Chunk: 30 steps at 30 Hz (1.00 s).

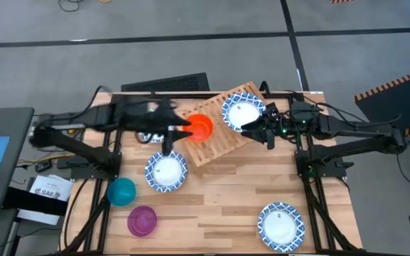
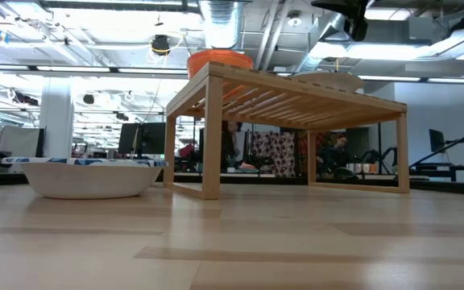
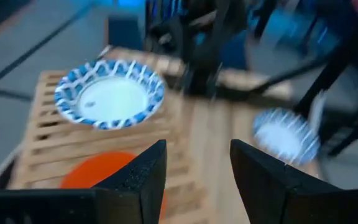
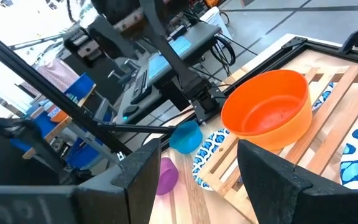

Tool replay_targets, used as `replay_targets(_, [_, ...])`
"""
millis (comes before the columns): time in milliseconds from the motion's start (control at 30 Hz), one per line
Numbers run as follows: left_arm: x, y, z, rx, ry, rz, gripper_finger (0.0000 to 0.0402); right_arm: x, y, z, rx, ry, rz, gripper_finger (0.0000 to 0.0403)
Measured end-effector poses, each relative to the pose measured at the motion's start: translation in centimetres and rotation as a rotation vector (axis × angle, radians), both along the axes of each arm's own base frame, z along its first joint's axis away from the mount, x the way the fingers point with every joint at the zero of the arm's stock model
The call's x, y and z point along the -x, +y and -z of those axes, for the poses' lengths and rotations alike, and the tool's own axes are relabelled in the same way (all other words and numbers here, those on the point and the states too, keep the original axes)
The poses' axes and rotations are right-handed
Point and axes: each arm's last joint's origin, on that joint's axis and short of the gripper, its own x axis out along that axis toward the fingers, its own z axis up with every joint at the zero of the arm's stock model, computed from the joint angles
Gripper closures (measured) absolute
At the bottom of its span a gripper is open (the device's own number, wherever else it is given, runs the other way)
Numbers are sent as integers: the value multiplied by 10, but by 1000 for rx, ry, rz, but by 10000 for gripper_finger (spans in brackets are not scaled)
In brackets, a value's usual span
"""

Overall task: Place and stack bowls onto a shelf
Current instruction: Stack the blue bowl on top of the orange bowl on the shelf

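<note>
Step in hand: moving away after releasing the orange bowl onto the shelf; judged just set down, near the shelf's edge toward the left arm.
Doing it well: keep clear of the orange rim while swinging away, so no finger catches the light plastic and drags it off the slats; then go for the patterned bowl just beside the shelf.
Left gripper: well above the orange bowl's rim on the side away from the shelf's middle; fingers spread, nothing pinched; in the left wrist view the orange bowl sits below and just behind the fingertips, partly covered by one.
Right gripper: waiting at the shelf's opposite edge, just beside the patterned bowl on the shelf; fingers spread wide, empty.
Shelf contents: orange bowl and one white-and-blue bowl, side by side, apart, not stacked.
Off the shelf, on the table: one patterned bowl just beside the shelf's near corner; teal bowl and purple bowl farther out past it; another patterned bowl well apart from the shelf, toward the table's front corner on the right arm's side.
Progress: judged early; no stack built yet.
Risk: orange bowl rests close to the shelf's edge.
</note>
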Motion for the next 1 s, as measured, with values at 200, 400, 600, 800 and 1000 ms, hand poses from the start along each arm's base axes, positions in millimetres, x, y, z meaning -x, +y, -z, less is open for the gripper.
replay_targets(200, [42, -13, 37, 96, -349, -1, 239, 0, 0, -2, 3, -23, 1, 163])
replay_targets(400, [66, -14, 52, 110, -422, -42, 239, 0, 0, -4, 5, -37, 1, 163])
replay_targets(600, [69, -14, 50, 72, -428, -42, 239, 0, 0, -4, 5, -37, 1, 163])
replay_targets(800, [68, -14, 50, 53, -412, -33, 239, 0, 0, -4, 5, -37, 1, 163])
replay_targets(1000, [72, -14, 43, -31, -301, -1, 239, 0, 0, -4, -13, -38, 3, 163])
